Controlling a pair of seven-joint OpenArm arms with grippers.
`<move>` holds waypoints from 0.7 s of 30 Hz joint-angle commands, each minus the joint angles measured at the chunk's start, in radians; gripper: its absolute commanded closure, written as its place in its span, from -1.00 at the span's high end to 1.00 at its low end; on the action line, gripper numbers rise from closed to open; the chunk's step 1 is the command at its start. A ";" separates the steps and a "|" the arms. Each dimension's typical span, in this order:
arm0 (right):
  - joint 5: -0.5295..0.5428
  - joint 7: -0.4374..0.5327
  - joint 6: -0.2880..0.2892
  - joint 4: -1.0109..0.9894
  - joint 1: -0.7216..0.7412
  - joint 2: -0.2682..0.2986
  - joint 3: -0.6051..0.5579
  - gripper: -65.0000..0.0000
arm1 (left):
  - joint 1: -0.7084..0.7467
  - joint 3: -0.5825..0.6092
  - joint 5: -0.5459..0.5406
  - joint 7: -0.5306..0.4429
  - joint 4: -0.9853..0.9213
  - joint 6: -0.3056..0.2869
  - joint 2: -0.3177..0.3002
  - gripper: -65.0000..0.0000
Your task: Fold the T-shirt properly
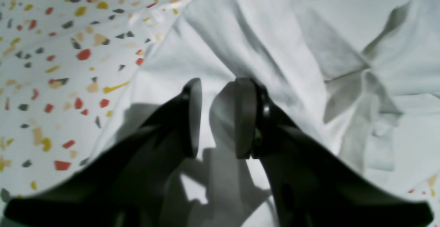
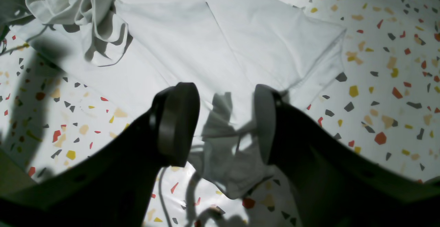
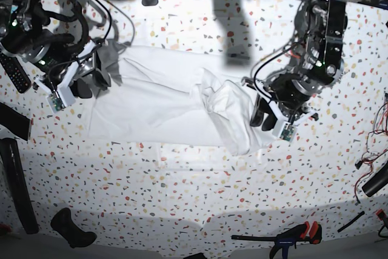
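T-shirt (image 3: 163, 104): spread across tabletop (image 3: 194, 180), bunched midway. Left gripper (image 1: 216, 117): jaws parted above cloth, nothing held. Right gripper (image 2: 225, 122): jaws apart high above the cloth, nothing between them. Risk: thin corner slips, fold skews.

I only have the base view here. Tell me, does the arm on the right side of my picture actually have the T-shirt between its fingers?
Observer: In the left wrist view, a ridge of the T-shirt lies beyond the narrow gap of the left gripper. It is not pinched.
Operator: And the other arm?
Observer: The right wrist view shows the right gripper open, with a crumpled bit of the shirt's edge well below the jaws, touching neither pad.
Operator: Is the cloth ahead of it flat?
Observer: Mostly. A smooth panel with a straight seam lies ahead, and a crumpled bunch sits at that view's upper left.
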 commanded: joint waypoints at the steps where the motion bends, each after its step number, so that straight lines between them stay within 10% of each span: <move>1: 0.011 0.026 0.009 0.018 0.008 0.014 0.007 -0.09 | -0.004 0.000 -0.021 -0.025 0.017 -0.020 0.005 -0.52; 21: 0.011 0.026 0.009 0.018 0.008 0.014 0.007 -0.09 | 0.043 0.373 0.078 0.014 -0.150 -0.030 0.032 -0.52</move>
